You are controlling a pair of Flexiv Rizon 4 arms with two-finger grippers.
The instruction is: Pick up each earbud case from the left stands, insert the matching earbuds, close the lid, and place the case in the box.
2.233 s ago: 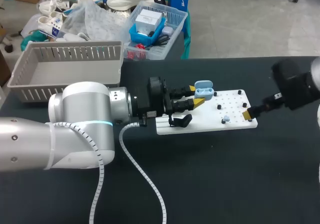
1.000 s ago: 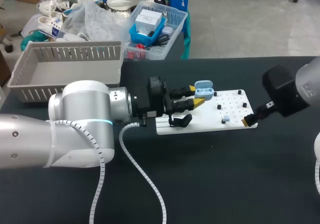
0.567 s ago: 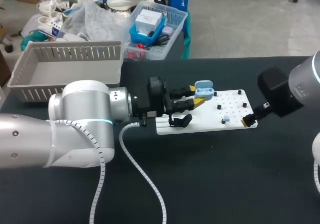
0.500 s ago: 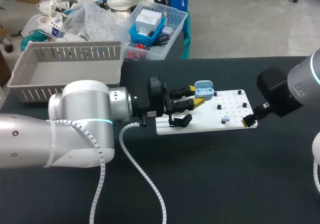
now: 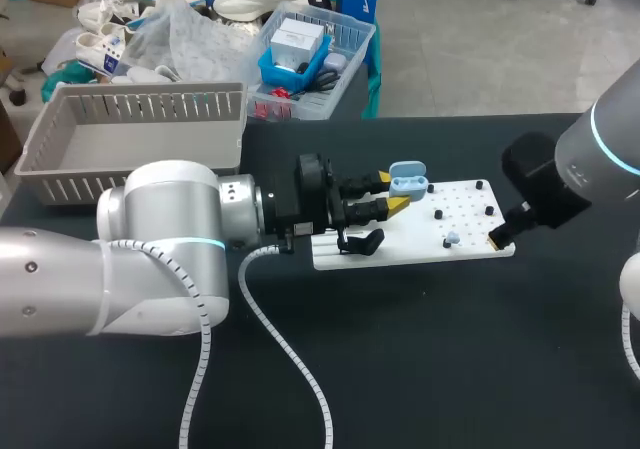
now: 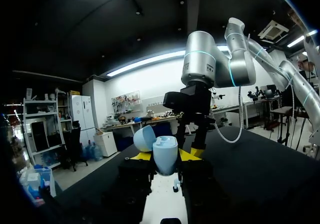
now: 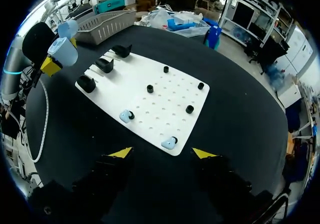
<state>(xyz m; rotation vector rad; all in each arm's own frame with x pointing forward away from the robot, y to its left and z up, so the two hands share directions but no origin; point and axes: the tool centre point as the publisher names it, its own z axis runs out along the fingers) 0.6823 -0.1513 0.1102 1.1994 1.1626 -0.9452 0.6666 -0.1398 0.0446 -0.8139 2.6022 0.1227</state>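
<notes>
Earbud case: pale blue, rounded, lid hinged open. It is clamped between the fingers of my left gripper, over the stand end of the white board.

Step in hand, by my judgement: inserting the earbuds. The inner earbud sits mid-board beside a peg. The edge earbud lies at the board's rim, just ahead of my right gripper, whose fingers stand apart and hold nothing.

The next move calls for closing on the edge earbud, which is small and smooth, and carrying it to the open case. The grey box stands well apart.
</notes>
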